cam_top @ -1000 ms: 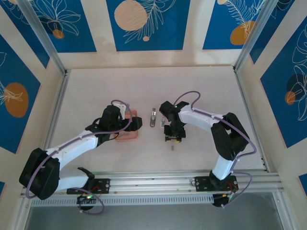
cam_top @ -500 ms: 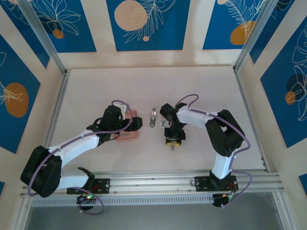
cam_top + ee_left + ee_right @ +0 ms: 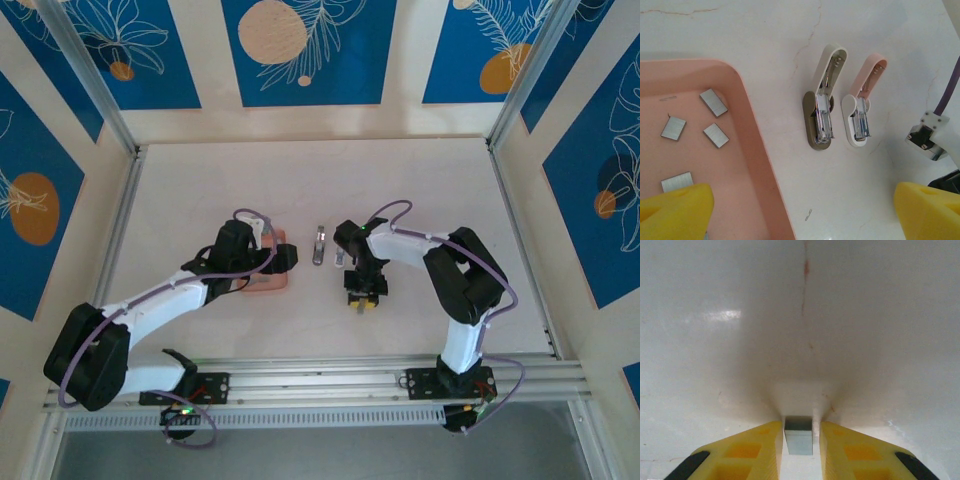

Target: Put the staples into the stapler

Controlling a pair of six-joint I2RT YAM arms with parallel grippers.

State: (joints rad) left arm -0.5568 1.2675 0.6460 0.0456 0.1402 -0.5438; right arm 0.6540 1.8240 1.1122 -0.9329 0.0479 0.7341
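Note:
The stapler (image 3: pixel 822 110), grey with its arm swung open, lies on the table right of the salmon-pink tray (image 3: pixel 747 130); from above the stapler (image 3: pixel 318 245) sits between the two arms. Several staples (image 3: pixel 714 102) lie loose in the tray. My left gripper (image 3: pixel 802 214) hovers open over the tray's right rim, holding nothing. My right gripper (image 3: pixel 800 432) is down at the table, its yellow fingers (image 3: pixel 752 445) close on either side of one strip of staples (image 3: pixel 799 436). The left finger touches the strip; a thin gap shows on the right. From above, that right gripper (image 3: pixel 362 298) is near the staplers.
A second mini stapler (image 3: pixel 860 112), pink and white, lies open just right of the grey one. One loose staple wire (image 3: pixel 809 214) lies on the table beside the tray. The table's far half (image 3: pixel 320 180) is bare.
The right arm has drawn its elbow in and its gripper has moved slightly back toward the rail and down; its jaws have narrowed. The left arm has not moved.

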